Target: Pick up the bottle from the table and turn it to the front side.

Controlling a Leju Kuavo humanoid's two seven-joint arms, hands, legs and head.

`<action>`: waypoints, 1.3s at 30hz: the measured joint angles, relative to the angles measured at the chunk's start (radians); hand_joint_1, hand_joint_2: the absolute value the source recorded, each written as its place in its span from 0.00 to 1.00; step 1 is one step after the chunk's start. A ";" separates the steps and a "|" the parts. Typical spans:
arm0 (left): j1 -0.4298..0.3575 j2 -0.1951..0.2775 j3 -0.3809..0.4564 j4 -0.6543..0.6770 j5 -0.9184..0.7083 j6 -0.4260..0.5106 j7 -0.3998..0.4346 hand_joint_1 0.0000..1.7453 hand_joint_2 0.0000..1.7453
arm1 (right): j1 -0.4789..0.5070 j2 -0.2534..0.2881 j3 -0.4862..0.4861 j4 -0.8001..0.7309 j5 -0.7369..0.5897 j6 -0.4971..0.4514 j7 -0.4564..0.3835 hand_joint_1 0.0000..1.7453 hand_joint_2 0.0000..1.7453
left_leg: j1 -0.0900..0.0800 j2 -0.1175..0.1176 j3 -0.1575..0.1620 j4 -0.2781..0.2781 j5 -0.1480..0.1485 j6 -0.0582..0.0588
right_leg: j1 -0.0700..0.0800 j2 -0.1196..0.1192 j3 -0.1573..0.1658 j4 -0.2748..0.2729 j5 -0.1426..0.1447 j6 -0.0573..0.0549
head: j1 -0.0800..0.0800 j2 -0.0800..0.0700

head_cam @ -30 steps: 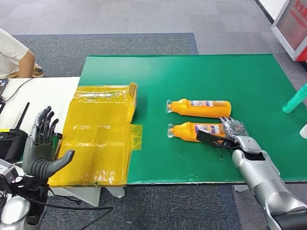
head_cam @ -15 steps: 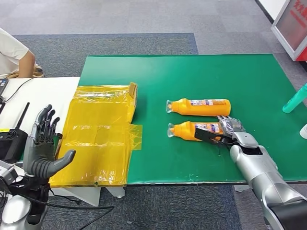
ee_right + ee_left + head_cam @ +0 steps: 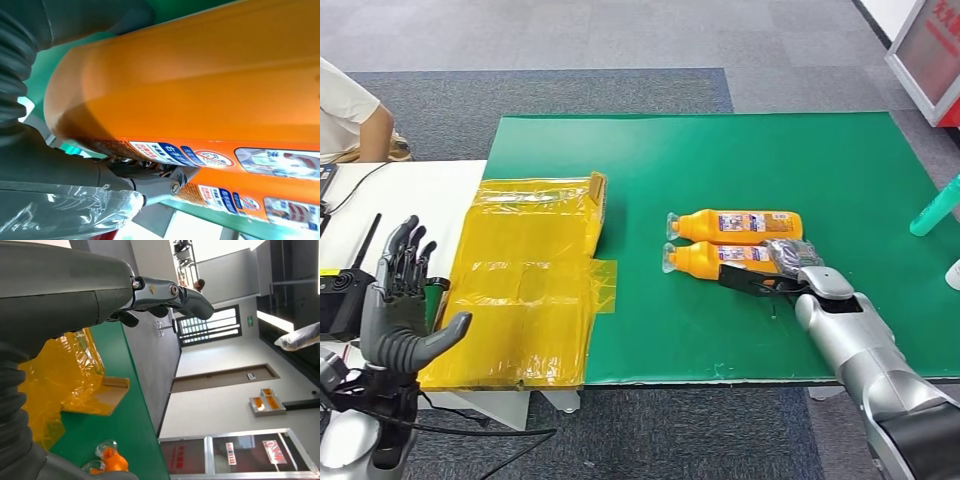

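Two orange plastic bottles with clear caps lie on their sides on the green mat-covered table [image 3: 848,170], parallel and so close they seem to touch along their lengths, caps pointing toward the robot's left. The nearer orange bottle [image 3: 712,258] is the one engaged; the farther orange bottle [image 3: 735,225] lies just beyond it.

Right hand [image 3: 780,268]: at the base end of the nearer bottle, thumb along the near side, fingers wrapped in clear film over the top. Right wrist view: orange bottle body [image 3: 196,85] fills the frame, label strip along its edge, a dark finger [image 3: 158,182] pressed against it. Hand appears clamped on the bottle; whether the bottle is lifted off the mat is hard to judge from the head view.

Left hand [image 3: 399,305]: raised beside the table's near left corner, palm upright, fingers spread apart, thumb out, holding nothing. Left wrist view shows its fingers [image 3: 166,292] extended over open space.

A flattened cardboard box wrapped in yellow tape [image 3: 524,280] lies at the mat's left edge, overlapping a white table [image 3: 403,195]. A person's sleeve and arm [image 3: 354,115] at the far left. A teal bottle [image 3: 935,210] at the right edge.
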 joint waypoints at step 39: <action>-0.330 -0.033 -0.197 0.339 0.261 0.008 0.134 0.00 1.00 | 0.333 0.166 -0.147 -0.638 -0.882 -0.168 -0.430 1.00 1.00 | 0.000 0.000 -0.001 0.000 0.001 0.000 | 0.000 0.000 -0.002 0.000 0.001 -0.001 | 0.000 0.000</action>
